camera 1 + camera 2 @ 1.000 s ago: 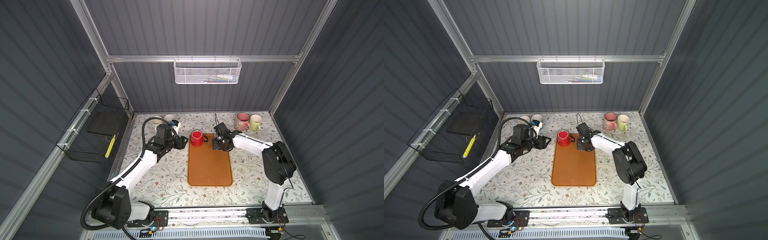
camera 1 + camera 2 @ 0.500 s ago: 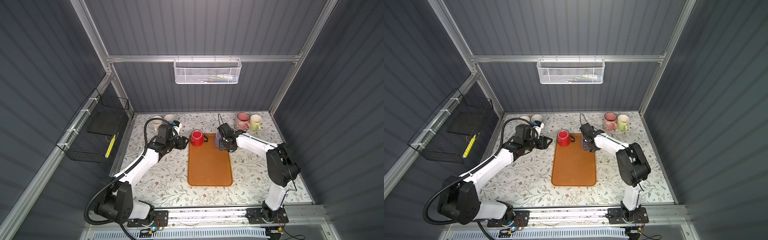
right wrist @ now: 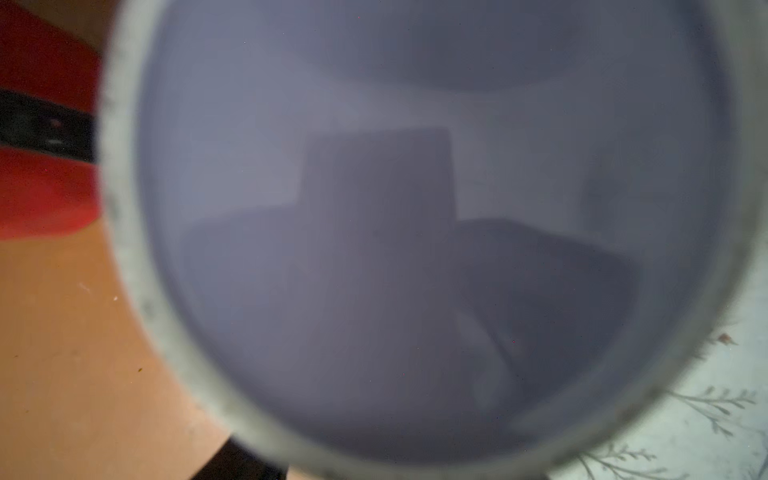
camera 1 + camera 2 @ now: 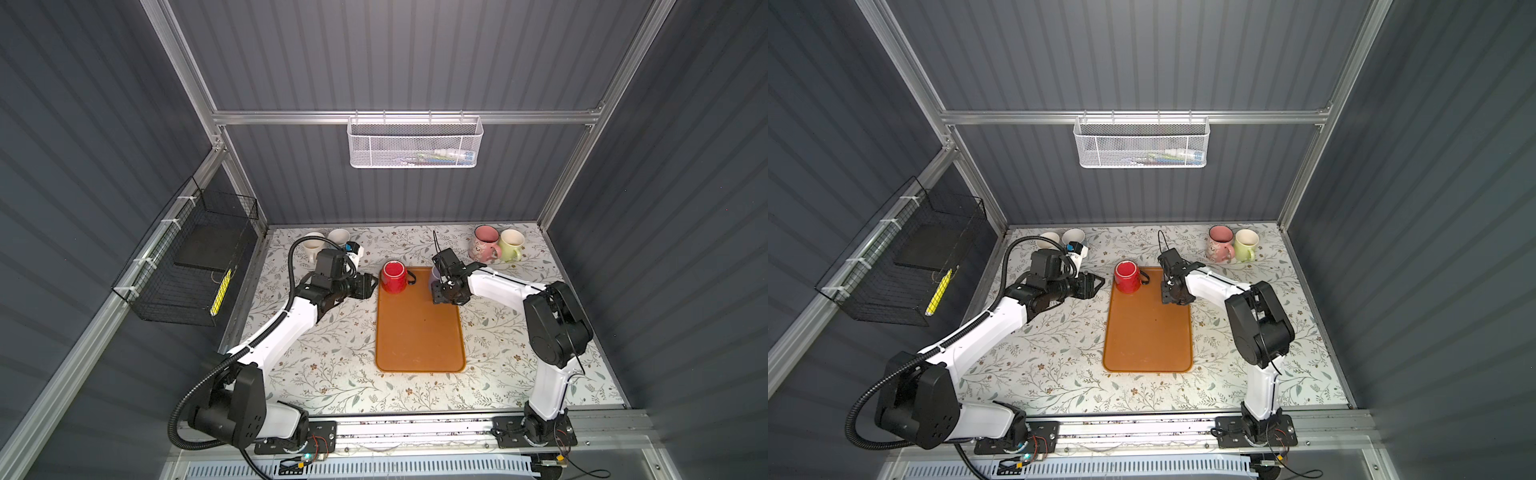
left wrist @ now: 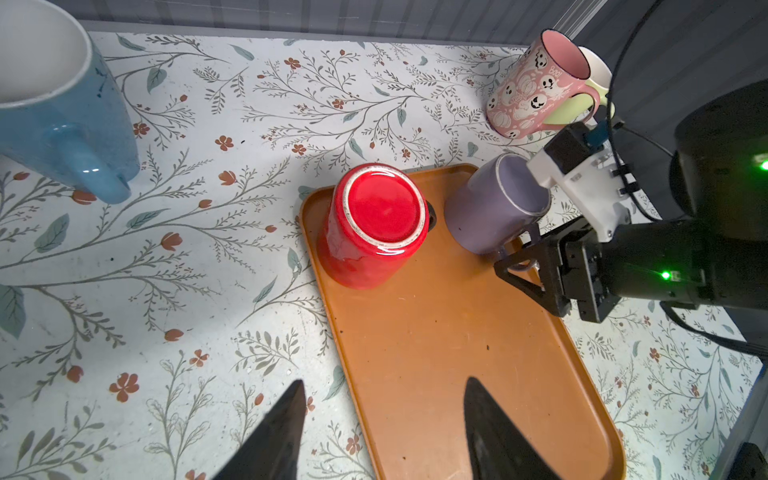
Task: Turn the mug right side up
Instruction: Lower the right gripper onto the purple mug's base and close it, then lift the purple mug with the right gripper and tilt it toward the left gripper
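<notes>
Your right tool (image 5: 515, 257) is closing on the upside-down purple mug (image 5: 490, 208) at the tray's (image 5: 457, 332) edge; your left tool (image 5: 384, 386), jaws apart, faces the red mug (image 5: 374, 224).

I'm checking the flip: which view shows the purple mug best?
The left wrist view: the purple mug shows nearly whole, upside down on the tray. The right wrist view gives only its blurred base; in a top view only a sliver shows.

Since a second ago the right gripper (image 4: 437, 291) rolls its wrist and draws back slightly toward its own side. The purple mug (image 4: 435, 274), then hidden beneath it, now shows as a sliver in a top view. The left arm (image 4: 291, 320) shifts only slightly.
</notes>
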### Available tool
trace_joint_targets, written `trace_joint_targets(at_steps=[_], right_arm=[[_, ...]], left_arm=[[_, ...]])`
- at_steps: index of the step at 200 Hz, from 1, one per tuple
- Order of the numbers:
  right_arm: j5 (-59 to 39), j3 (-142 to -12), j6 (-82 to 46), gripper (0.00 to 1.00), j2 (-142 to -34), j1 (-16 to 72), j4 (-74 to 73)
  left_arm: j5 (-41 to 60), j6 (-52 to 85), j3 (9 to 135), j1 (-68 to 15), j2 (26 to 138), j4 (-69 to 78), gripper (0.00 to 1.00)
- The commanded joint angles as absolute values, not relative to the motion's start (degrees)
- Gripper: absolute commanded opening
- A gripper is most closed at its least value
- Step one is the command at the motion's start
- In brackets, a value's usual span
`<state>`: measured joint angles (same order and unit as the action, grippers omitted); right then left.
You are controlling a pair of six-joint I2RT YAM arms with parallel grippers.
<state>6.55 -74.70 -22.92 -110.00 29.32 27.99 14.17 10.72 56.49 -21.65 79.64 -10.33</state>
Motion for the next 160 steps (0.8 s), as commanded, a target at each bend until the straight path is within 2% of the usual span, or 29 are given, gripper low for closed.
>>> trace_joint_targets(at_steps=[1,44,122,160], right_arm=[[8.5,-75.9,-24.2,0.57,-111.2,29.1,28.2],[10.5,-75.5,-25.1,0.52,-111.5,29.1,27.3],[10.4,-75.6,-24.6,0.33,-112.5,29.1,26.9],[10.0,-75.6,-23.8,0.17,-112.2,29.0,26.7]], left_arm=[[14.3,10.3,56.7,-21.4,79.2,-11.5,0.61],[14.2,10.1,56.8,-21.4,79.2,-11.9,0.61],[14.4,10.4,57.1,-21.4,79.8,-11.8,0.61],[14.4,10.5,57.1,-21.4,79.6,-11.8,0.6]])
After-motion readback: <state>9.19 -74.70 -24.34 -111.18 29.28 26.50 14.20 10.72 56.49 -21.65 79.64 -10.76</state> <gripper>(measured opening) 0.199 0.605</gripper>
